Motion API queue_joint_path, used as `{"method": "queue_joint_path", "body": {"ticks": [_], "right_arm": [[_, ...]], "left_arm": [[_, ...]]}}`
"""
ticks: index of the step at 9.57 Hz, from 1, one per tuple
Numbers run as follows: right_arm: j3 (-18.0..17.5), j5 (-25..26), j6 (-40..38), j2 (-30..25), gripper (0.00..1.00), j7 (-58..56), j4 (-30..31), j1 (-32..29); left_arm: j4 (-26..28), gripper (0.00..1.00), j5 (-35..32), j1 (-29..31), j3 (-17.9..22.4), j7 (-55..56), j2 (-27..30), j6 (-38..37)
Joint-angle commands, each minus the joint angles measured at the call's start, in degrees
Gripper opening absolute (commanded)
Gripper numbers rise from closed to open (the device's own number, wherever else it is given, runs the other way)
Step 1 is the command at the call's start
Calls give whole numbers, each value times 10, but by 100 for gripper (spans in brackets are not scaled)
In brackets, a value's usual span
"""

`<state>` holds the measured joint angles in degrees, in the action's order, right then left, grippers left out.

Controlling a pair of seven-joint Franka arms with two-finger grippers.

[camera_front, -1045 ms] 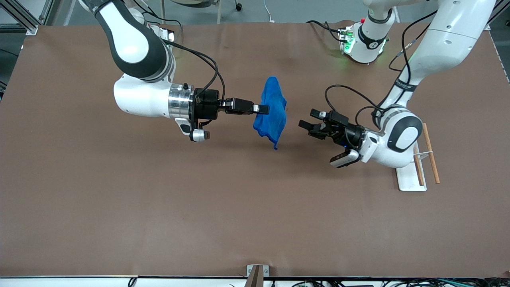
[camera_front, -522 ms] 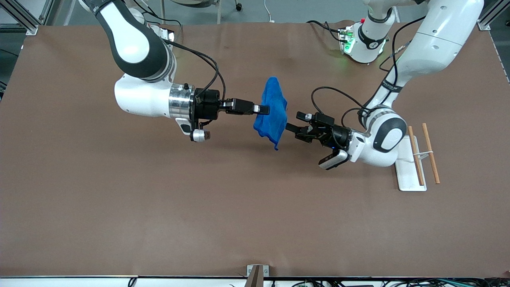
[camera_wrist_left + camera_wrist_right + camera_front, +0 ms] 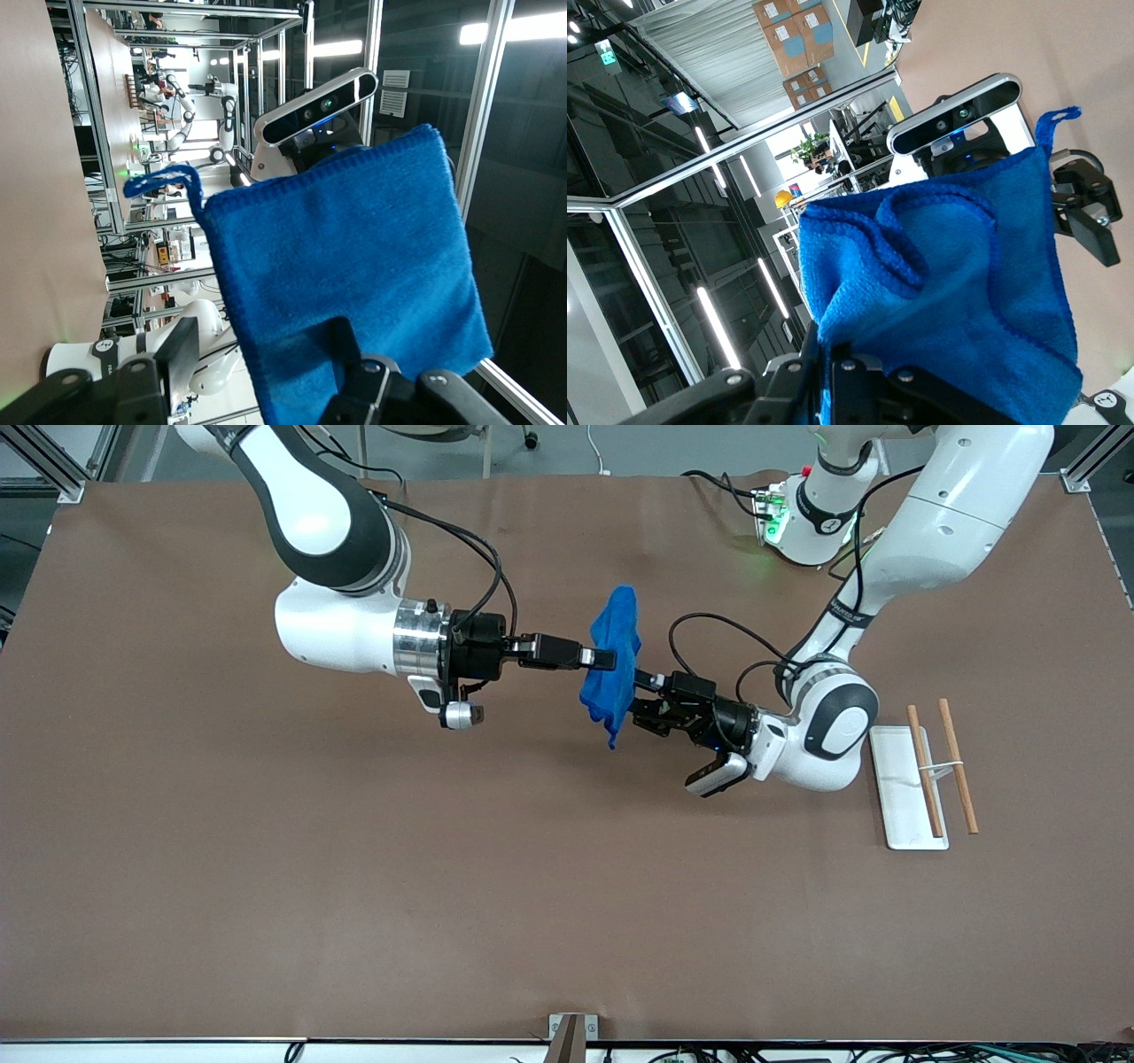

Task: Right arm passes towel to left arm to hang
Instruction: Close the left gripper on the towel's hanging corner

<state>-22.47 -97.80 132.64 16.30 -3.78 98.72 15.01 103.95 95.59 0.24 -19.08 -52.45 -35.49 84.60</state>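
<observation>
Hanging in the air over the middle of the table [image 3: 266,886], the towel [image 3: 614,662] is a bright blue cloth, bunched at its top and draping down to a small loop at its lowest corner. The right gripper [image 3: 606,659] reaches in level from the right arm's end of the table and has its jaws pressed together on the cloth's upper part, pinching it; in the right wrist view the towel [image 3: 948,292] spreads out from just ahead of those fingers. The left gripper [image 3: 645,700] comes at the towel from the left arm's end, its jaws spread with one finger in front of the cloth and the other beside its edge, not yet pressed onto it. In the left wrist view one dark finger [image 3: 347,350] lies in front of the towel [image 3: 354,266] and the other [image 3: 177,354] stands clear beside it. Near the left arm's end of the table lies a white tray [image 3: 895,779] with two wooden sticks [image 3: 959,778] across it, well apart from both grippers
</observation>
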Motion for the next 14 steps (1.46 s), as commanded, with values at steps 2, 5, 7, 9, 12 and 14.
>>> {"method": "queue_joint_path", "body": {"ticks": [2,5,7,9,12,14], "right_arm": [[-3,-16,5,-3,0,-4,1,-2],[-3,-16,6,-3,0,-4,2,-2],[-3,-16,6,-3,0,-4,2,-2],[-3,-15,6,-3,0,-4,2,-2],[-3,-16,6,-3,0,-4,2,-2],[-3,-15,6,-3,0,-4,2,-2]], "left_arm": [[-1,57,-35,19,3,23,0,-8],[-10,41,-34,18,1,23,6,-7],[-13,41,-34,16,2,24,6,-7],[-13,19,-35,20,2,25,7,-8],[-30,0,-86,39,8,82,26,-7],[-92,0,-208,63,9,203,38,-7]]}}
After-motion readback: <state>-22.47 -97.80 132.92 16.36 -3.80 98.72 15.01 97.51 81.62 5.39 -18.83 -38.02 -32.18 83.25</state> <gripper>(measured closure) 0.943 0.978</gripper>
